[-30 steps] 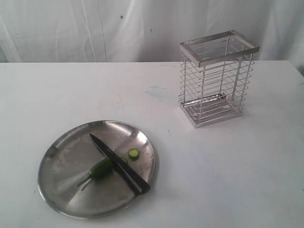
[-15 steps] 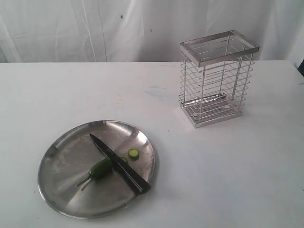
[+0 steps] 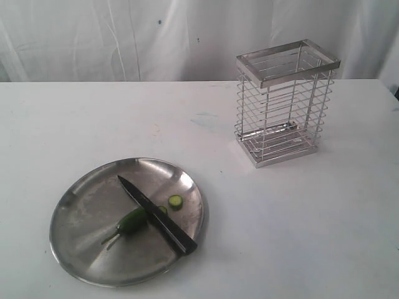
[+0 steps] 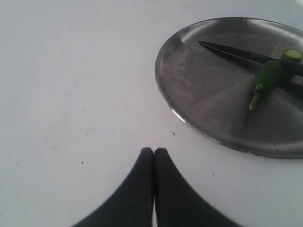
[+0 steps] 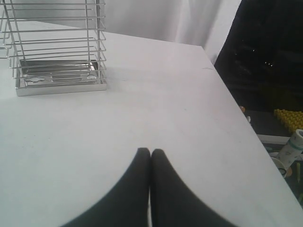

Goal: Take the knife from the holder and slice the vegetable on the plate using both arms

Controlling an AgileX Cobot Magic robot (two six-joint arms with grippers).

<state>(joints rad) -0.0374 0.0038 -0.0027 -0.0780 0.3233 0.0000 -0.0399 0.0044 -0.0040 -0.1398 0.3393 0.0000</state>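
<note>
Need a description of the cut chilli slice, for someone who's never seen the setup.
In the exterior view, find the round steel plate at the lower left of the table, with a black knife lying diagonally across it. The slice sits on the plate just right of the blade, opposite the stemmed chilli. It is the flat, pale-centred green disc, clear of the knife.

The frame edge crops the round dull steel plate (image 4: pixel 203 94) and the all-black kitchen knife (image 4: pixel 232 51) in the left wrist view, and the tall silver wire holder (image 5: pixel 59 85) in the right wrist view.
</note>
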